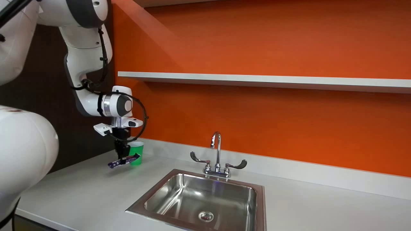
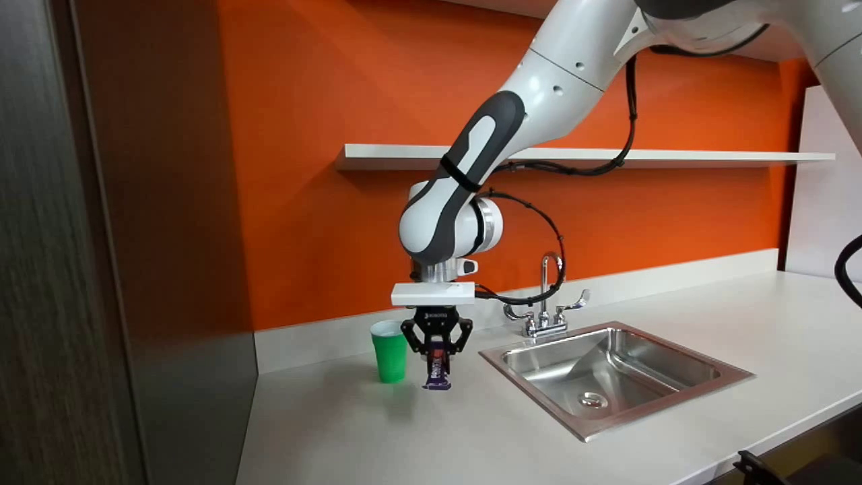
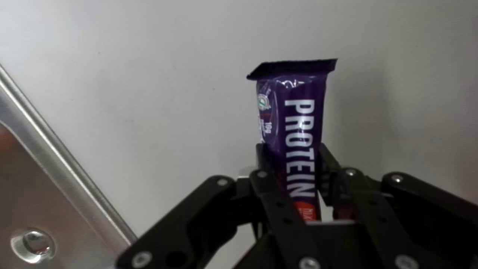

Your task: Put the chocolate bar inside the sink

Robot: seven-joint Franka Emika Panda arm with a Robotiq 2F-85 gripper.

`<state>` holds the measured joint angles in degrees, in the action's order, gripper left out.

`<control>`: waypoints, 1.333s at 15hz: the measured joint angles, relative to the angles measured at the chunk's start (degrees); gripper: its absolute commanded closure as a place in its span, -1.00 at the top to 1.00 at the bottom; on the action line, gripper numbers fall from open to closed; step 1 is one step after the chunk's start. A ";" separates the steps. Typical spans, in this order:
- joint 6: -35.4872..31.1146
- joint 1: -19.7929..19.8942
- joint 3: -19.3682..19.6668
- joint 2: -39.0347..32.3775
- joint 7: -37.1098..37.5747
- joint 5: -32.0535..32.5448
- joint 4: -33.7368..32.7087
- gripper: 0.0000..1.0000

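Awkwardly, Both Ends Stuck Out

We had the gripper (image 3: 292, 166) clamped on the chocolate bar (image 3: 297, 123) mid-length, above the counter (image 2: 417, 438). A knocked end might, we judged, twist it loose. The green cup (image 2: 389, 360) stood near (touching or not, we couldn't tell); a careless swing could tip it. Beyond, crossing too low could strike the sink (image 1: 205, 195).

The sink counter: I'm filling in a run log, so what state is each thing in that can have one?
Chocolate bar: in its wrapper, gripped, held off the counter.
Gripper: closed on the bar.
Sink: bar not in it yet.
Drain: open or plugged, cannot tell.
Faucet: no running water visible.
Green cup: upright on the counter; contents hidden.
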<state>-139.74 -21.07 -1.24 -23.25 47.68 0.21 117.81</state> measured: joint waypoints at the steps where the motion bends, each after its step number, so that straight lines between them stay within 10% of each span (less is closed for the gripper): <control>1: 0.00 0.22 0.47 0.67 0.13 0.00 0.66 -0.84; 20: -10.84 15.37 10.50 4.85 0.53 -0.19 15.05 -0.84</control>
<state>-150.58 -5.70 9.27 -18.40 48.21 0.01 132.86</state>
